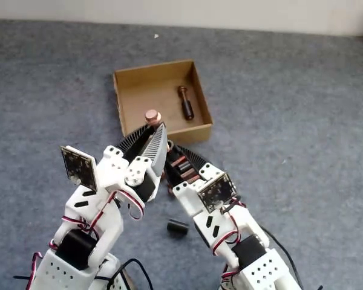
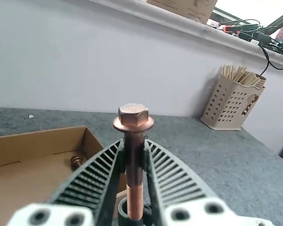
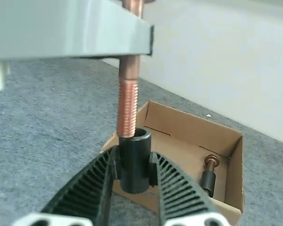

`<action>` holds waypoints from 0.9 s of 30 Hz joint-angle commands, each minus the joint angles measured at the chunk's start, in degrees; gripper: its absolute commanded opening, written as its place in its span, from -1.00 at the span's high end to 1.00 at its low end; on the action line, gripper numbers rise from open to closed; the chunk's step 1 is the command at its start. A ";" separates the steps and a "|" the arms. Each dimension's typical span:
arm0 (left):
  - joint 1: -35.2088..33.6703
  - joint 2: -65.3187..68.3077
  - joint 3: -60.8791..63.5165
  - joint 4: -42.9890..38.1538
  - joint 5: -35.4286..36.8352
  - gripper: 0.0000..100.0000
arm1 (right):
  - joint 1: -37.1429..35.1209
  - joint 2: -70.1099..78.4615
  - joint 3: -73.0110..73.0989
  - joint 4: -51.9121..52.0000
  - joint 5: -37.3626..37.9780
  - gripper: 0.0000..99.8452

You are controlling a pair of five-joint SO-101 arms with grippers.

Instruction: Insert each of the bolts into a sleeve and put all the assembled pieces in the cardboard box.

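Just outside the box (image 1: 130,78), at its near wall, the left gripper (image 2: 133,143) clamps a copper bolt (image 2: 133,117) by the shank, head up. Under it the right gripper (image 3: 134,157) pinches a black sleeve (image 3: 133,140) upright, and the bolt's threaded end sits at the sleeve's mouth. Inside the box, near its right wall, lies one assembled piece (image 1: 185,103). Another sleeve (image 1: 177,228) lies on the carpet (image 1: 302,121), well back from the box, between the arms.
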 commanded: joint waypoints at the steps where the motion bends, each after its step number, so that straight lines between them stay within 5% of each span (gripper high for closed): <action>1: 0.75 -0.40 0.84 -1.14 -0.79 0.99 | -0.13 -1.27 6.64 -0.40 0.62 0.99; 20: 0.66 -0.66 7.87 -12.04 -1.23 0.99 | -1.89 -1.27 6.81 -0.40 0.62 0.99; 27: 0.84 -0.66 7.69 -6.68 -14.59 0.97 | 1.10 -1.27 6.64 -0.40 0.26 0.99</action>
